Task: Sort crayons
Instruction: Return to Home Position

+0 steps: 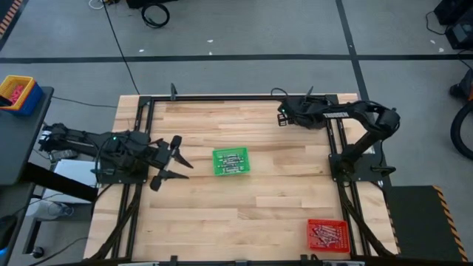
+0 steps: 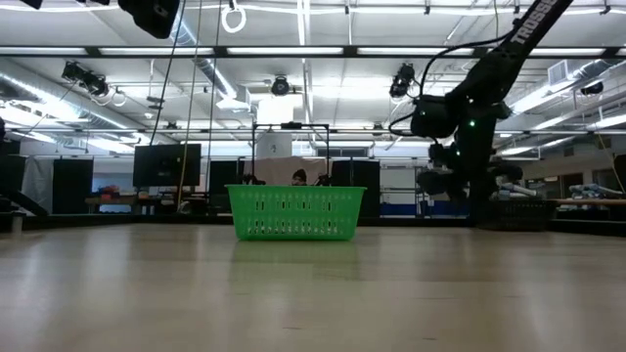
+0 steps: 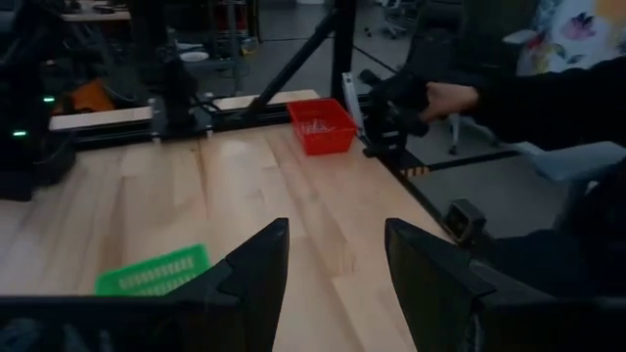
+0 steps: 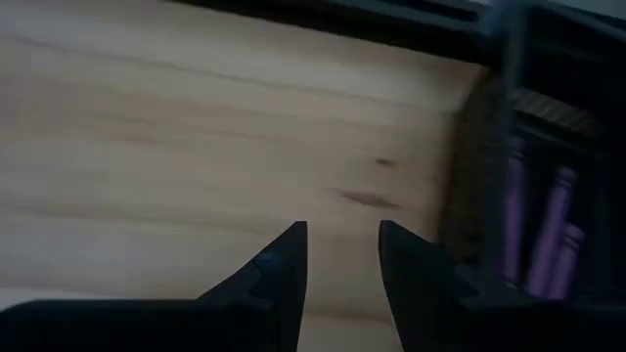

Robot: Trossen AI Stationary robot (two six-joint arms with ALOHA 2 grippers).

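Note:
Several crayons lie in a green tray (image 1: 230, 161) at mid-table, and more lie in a red tray (image 1: 327, 235) at the near right corner. Purple crayons (image 4: 548, 230) stand in a dark tray (image 4: 489, 196) right beside my right gripper. My left gripper (image 1: 170, 164) is open and empty, just left of the green tray. Its wrist view shows the green tray (image 3: 152, 272) and the red tray (image 3: 321, 125). My right gripper (image 1: 283, 114) is open and empty above the table's far right part, over bare wood (image 4: 196, 147).
Black frame rails (image 1: 336, 148) run along the table's left, right and far edges. A person's hand (image 3: 452, 98) rests on a dark device beyond the near edge. A blue and yellow bin (image 1: 16, 92) stands off the table at left. Bare wood lies between the trays.

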